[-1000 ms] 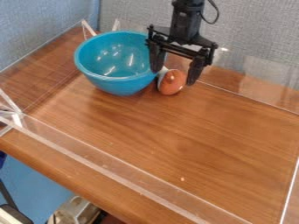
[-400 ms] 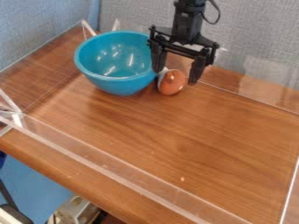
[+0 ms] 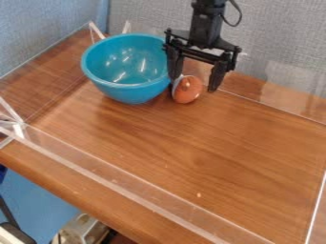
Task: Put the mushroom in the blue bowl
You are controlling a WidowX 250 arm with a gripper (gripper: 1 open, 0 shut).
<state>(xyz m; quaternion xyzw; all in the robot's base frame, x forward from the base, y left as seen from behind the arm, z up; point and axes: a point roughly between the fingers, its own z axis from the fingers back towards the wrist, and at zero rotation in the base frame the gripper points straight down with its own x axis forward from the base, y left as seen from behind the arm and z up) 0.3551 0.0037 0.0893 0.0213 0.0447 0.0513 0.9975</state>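
The mushroom (image 3: pixel 188 90), small with an orange-brown cap, lies on the wooden table just right of the blue bowl (image 3: pixel 125 68). The bowl is deep, turquoise and glossy inside, and it holds nothing that I can see. My black gripper (image 3: pixel 196 82) points straight down over the mushroom, its jaws open and standing on either side of it. One finger (image 3: pixel 173 71) hangs close to the bowl's right rim. I cannot tell whether the fingers touch the mushroom.
The wooden table (image 3: pixel 192 143) is ringed by a low clear plastic wall (image 3: pixel 152 186). A grey-blue fabric backdrop (image 3: pixel 51 24) stands behind the bowl. Bare wood stretches toward the front and right.
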